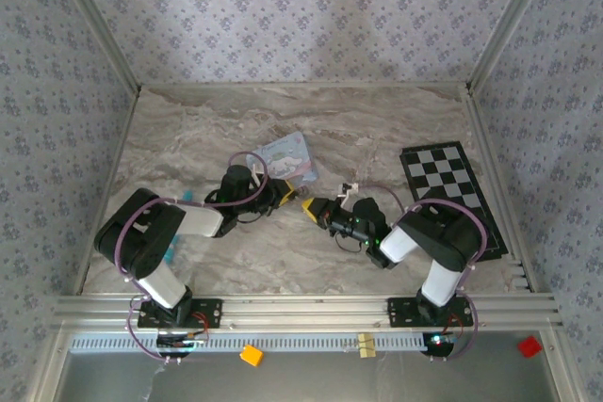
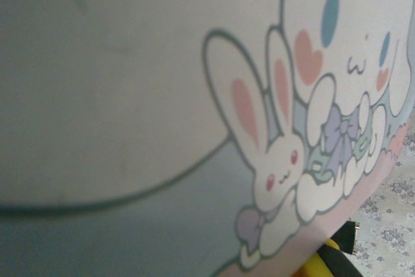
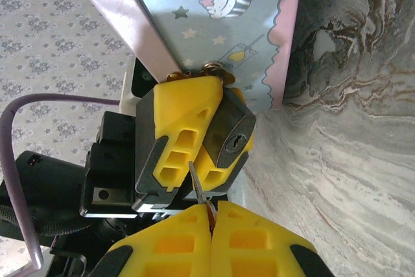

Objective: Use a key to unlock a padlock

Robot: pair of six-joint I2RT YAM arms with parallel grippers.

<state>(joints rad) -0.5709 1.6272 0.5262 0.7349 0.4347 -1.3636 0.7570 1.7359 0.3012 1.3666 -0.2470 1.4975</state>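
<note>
Padlock (image 3: 235, 135): dark grey body, keyhole facing the right wrist cam. It's clamped btwn the 2 yellow left fingers (image 3: 188, 128), 1 on its left flank and the other under it. A brassy bit sticks out at the lock's top, right up against the tin (image 3: 246, 24).

Key (image 3: 196, 183): thin metal blade pinched in the seam of the right fingers (image 3: 220, 235), which are pressed together on it. The blade tip points up at the left fingers and ends just beside and below the keyhole, not in it. Can't tell if the tip touches the yellow finger.

The tin is pale blue w/ a pink edge and cartoon print. It sits directly behind the left fingers, on the side away from the right fingers. In the left wrist view its printed face (image 2: 130, 108) is v. close to the cam. Contents not visible.

Top view: both arms are folded low, elbows out near their bases, forearms angled in toward the middle of the worktop (image 1: 207, 129). Left fingers (image 1: 285, 193) and right fingers (image 1: 310, 205) face each other tip to tip, v. near. The tin (image 1: 288, 157) is against the far side of the left fingers. A checkerboard (image 1: 448, 190) lies flat, well out beyond the right arm, away from both sets of fingers.
</note>
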